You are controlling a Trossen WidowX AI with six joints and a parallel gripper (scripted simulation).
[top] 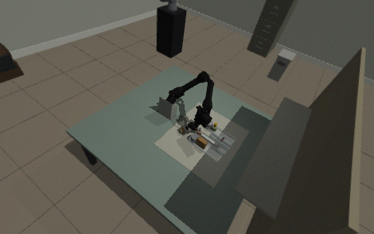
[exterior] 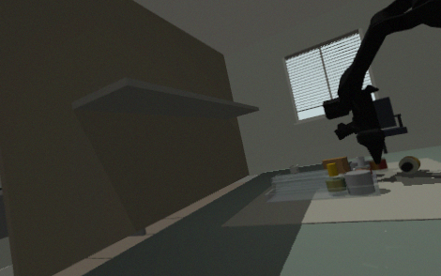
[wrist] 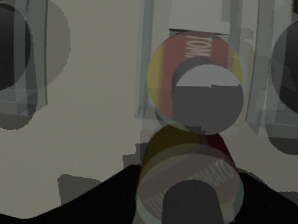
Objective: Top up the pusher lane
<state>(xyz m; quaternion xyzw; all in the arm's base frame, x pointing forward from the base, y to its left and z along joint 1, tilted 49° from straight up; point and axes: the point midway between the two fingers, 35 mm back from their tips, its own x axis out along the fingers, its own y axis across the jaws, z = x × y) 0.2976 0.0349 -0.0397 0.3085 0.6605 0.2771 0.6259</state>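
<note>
So the biggest thing on view is the tall brown slanted board with a grey shelf (exterior: 163, 100) sticking out of it, standing along one edge of the pale green table (top: 126, 135). On the table lies a cream rectangular mat (top: 174, 145), and partly over it sits the clear plastic lane rack (top: 222, 143) with its parallel channels.

The black six-joint robot arm (top: 202, 89) arches over from its base and comes down near the front end of the rack. In the exterior view the black gripper (exterior: 376, 157) points almost straight down, tip low over the mat just behind the clutter of containers.

Smaller stuff: a squat grey-white tub (exterior: 360, 182) and a small yellow-capped greenish bottle (exterior: 335, 179) stand at the near end of the rack, an orange-brown box (exterior: 336, 163) is behind them, and a round dark-and-cream roll (exterior: 409, 164) lies on its side on the mat off to the right.

From the wrist camera, the fingers are clamped on the loose red-and-yellow labelled jar with a dark grey lid (wrist: 189, 189), held right under the camera. Just ahead of it is the matching red-and-yellow jar (wrist: 196, 86) standing in its clear lane. The two look very close together, can't tell if they're actually touching.
</note>
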